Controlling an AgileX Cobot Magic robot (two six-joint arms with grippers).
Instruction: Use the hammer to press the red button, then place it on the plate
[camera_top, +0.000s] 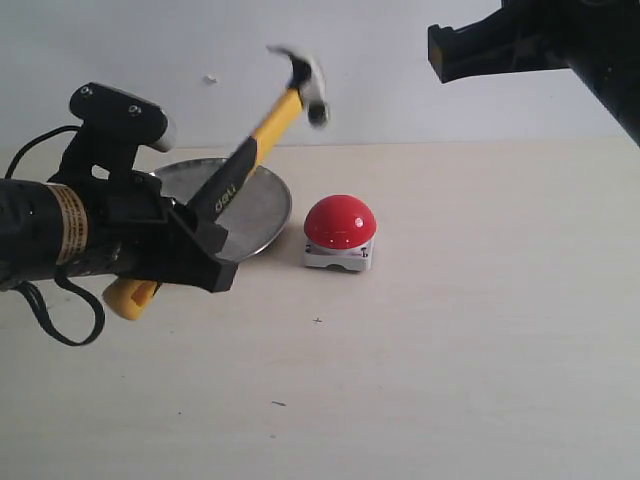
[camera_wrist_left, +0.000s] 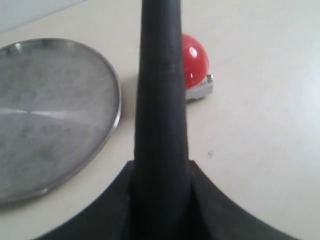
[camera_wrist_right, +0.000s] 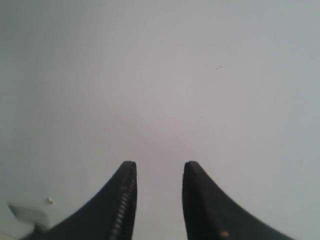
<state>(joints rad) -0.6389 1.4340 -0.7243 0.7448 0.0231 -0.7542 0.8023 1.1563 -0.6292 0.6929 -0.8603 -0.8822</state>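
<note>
Left claw (camera_top: 205, 238) clamped on hammer (camera_top: 275, 118) handle; right claw (camera_wrist_right: 159, 166) parted, empty

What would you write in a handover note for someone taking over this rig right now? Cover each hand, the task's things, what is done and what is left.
Left hand: shut on the hammer, head raised above the table.
Right hand: open, holding nothing, up high.
Red button sits beside the plate, not touching it.
Done: hammer grasped.
Left: whether the button was pressed cannot be told; hammer not yet on the plate.
</note>
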